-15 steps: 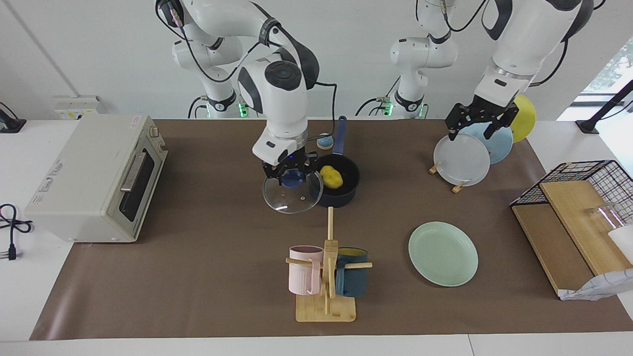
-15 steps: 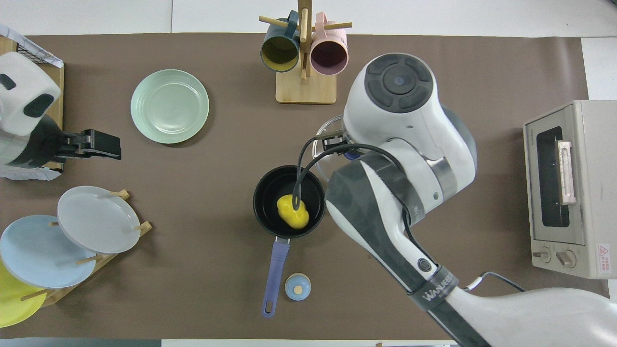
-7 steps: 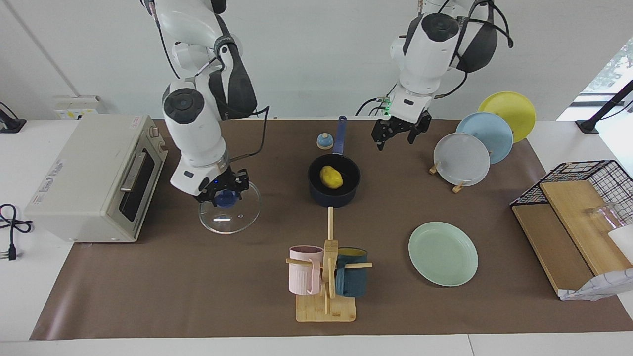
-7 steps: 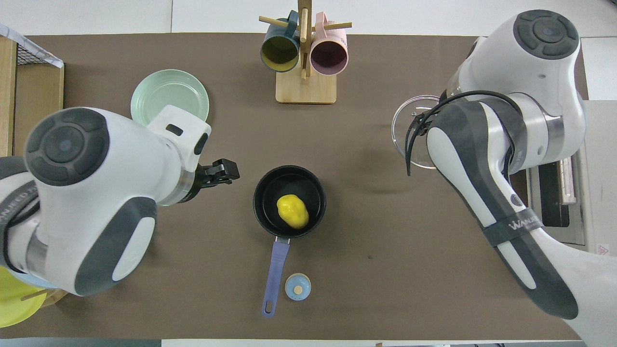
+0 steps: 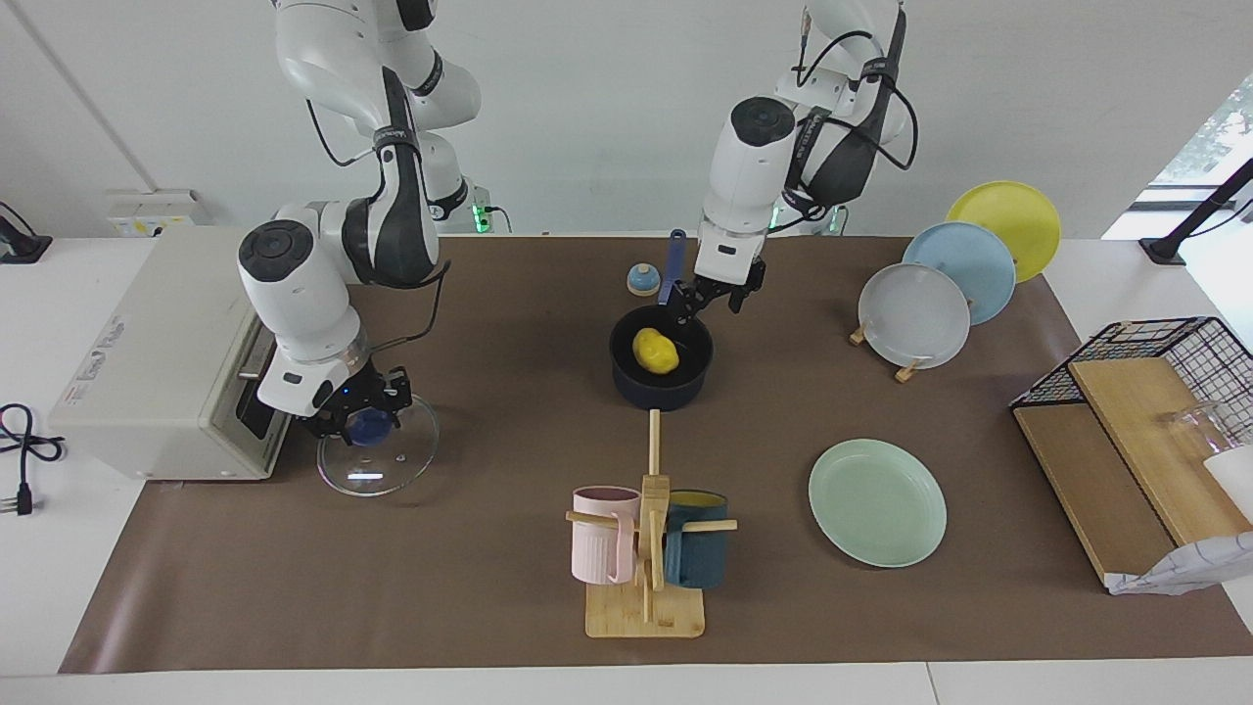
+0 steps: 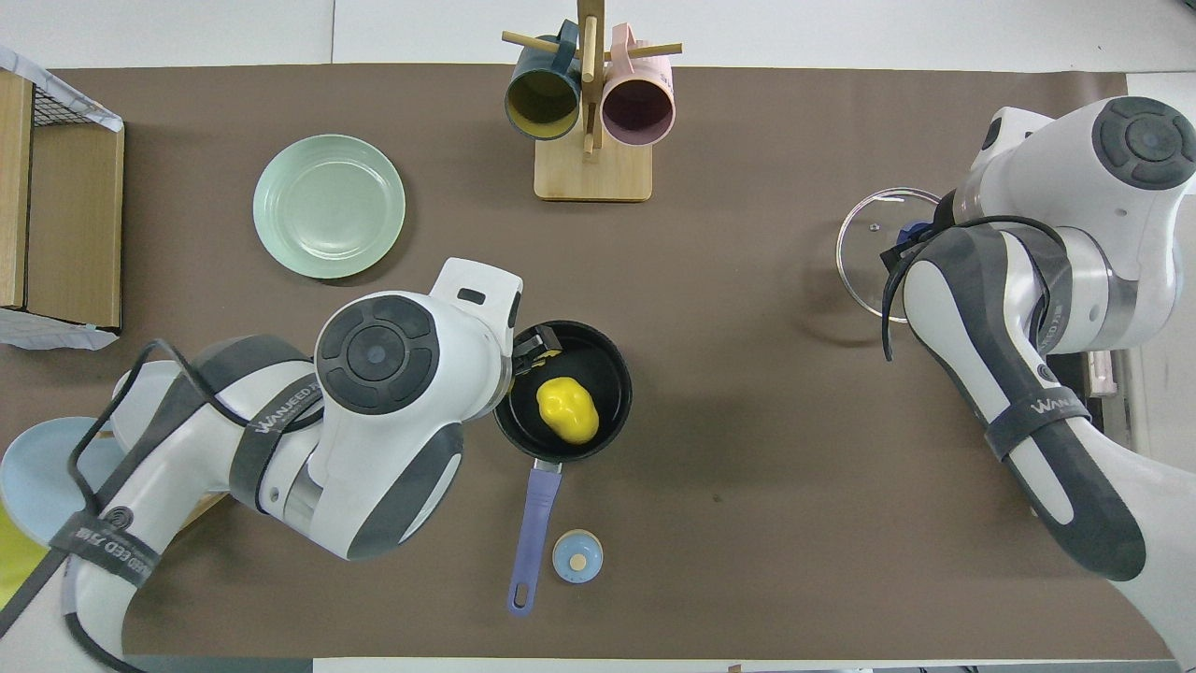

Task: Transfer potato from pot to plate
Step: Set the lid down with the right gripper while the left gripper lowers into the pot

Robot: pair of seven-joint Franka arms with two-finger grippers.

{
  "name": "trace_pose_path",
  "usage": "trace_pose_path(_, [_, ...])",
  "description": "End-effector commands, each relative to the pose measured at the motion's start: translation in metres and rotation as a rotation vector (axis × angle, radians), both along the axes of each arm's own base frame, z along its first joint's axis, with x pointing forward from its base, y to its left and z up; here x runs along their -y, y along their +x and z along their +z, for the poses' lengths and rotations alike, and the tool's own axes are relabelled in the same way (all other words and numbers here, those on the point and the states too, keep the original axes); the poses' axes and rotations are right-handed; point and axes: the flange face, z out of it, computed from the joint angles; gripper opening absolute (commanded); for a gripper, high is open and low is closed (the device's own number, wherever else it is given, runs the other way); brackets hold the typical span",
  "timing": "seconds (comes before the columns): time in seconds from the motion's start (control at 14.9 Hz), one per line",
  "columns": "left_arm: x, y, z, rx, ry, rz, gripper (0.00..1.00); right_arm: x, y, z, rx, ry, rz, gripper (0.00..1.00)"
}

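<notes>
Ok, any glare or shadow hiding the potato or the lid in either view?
Facing view: potato clear against the dark pot; a small bright glint on the glass lid. Overhead view: potato evenly lit; the right arm covers part of the lid, with a soft shadow under it.

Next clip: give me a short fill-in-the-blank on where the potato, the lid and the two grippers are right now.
1. The potato lies in the ____.
2. The right gripper is shut on the knob of the glass ____, in front of the toaster oven.
3. The left gripper is over the pot's rim, open and holding ____.
4. The mint-green plate is ____.

Missing words: pot; lid; nothing; empty
</notes>
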Motion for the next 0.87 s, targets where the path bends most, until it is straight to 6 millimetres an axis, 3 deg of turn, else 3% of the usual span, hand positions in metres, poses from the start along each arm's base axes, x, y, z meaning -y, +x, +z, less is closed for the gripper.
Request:
trace_pose_path(0.0, [0.017, 0.001, -0.019, 0.016, -0.034, 0.081, 1.00, 0.012, -0.017, -0.005, 0.014, 0.023, 0.011, 0.54])
trace_pose_path(0.2, [0.028, -0.002, -0.041, -0.004, -0.021, 0.086, 1.00, 0.018, -0.022, -0.025, -0.003, 0.068, -0.021, 0.55])
trace_pose_path(0.47, [0.030, -0.002, -0.042, 0.002, -0.030, 0.118, 1.00, 0.020, -0.030, -0.044, -0.004, 0.064, -0.010, 0.55])
trace_pose_path(0.6, [0.039, -0.005, -0.053, 0.003, -0.034, 0.134, 1.00, 0.032, -0.034, -0.056, 0.002, 0.054, 0.001, 0.55])
trace_pose_path(0.8, [0.045, -0.015, -0.067, -0.010, -0.026, 0.152, 1.00, 0.030, -0.040, -0.064, -0.013, 0.056, -0.011, 0.57])
